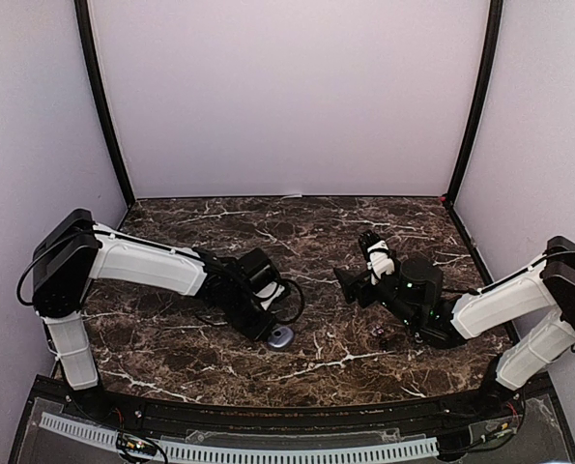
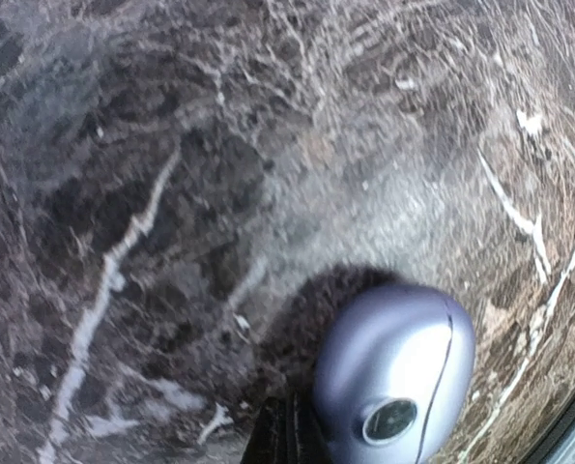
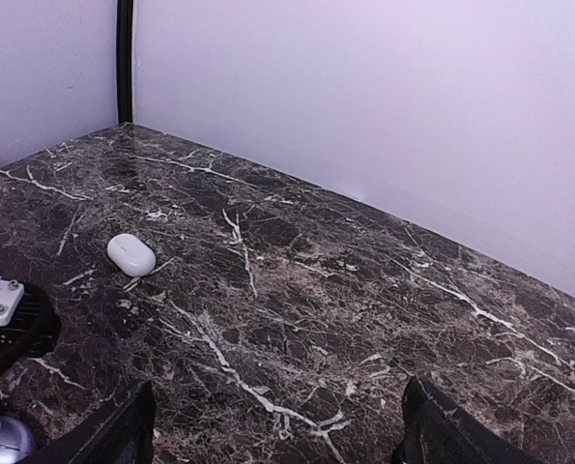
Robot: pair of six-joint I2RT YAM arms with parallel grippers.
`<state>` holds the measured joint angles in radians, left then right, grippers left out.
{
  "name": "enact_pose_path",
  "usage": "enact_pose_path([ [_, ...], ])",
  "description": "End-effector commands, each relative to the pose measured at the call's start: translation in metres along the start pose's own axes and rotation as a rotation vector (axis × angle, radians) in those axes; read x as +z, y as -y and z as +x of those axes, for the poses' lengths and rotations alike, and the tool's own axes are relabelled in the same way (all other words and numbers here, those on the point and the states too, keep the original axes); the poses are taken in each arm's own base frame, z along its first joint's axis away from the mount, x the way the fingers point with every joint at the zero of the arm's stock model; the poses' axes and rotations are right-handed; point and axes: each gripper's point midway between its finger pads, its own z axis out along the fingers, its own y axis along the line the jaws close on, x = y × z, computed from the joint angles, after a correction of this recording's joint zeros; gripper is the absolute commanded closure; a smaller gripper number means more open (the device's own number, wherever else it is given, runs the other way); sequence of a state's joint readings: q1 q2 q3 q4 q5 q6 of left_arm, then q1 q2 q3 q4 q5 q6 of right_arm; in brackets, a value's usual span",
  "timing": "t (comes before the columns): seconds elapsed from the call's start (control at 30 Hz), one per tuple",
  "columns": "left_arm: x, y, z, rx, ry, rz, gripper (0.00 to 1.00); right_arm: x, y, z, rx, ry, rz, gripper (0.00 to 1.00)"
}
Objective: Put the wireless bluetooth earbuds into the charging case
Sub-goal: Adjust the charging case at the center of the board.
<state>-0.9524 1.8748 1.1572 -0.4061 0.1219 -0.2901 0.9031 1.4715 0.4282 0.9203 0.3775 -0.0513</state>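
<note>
Marble table [image 3: 297,290], white charging case [image 3: 131,254] lying flat, long axis roughly crosswise

We note a dark, white-veined marble table [image 1: 219,222] carrying a closed lavender case [image 1: 280,336] near its front, a white case [image 3: 131,254], and a tiny dark piece [image 1: 379,333] too small to identify.

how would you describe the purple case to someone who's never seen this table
On the dark marble table, find the left gripper, shut and lowered toward the front edge. The purple case lies right beside its tip: a glossy lilac pebble, unlike the white case lying farther off.
</note>
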Motion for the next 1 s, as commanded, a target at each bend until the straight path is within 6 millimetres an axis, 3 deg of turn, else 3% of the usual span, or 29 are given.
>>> enact_pose_path([
  [0.0, -0.015, 0.012, 0.020, -0.013, -0.042, 0.034, 1.00, 0.000, -0.001, -0.015, 0.008, 0.046, -0.002, 0.12],
  [0.17, -0.013, 0.017, 0.034, -0.013, -0.076, 0.035, 1.00, 0.000, -0.002, -0.016, 0.008, 0.048, -0.006, 0.12],
  [0.43, -0.015, 0.028, 0.032, -0.009, -0.074, 0.073, 1.00, 0.002, -0.003, -0.014, 0.005, 0.041, -0.009, 0.12],
  [0.97, -0.016, 0.045, 0.012, -0.023, -0.027, 0.140, 1.00, 0.002, -0.005, -0.014, 0.005, 0.042, -0.016, 0.12],
])
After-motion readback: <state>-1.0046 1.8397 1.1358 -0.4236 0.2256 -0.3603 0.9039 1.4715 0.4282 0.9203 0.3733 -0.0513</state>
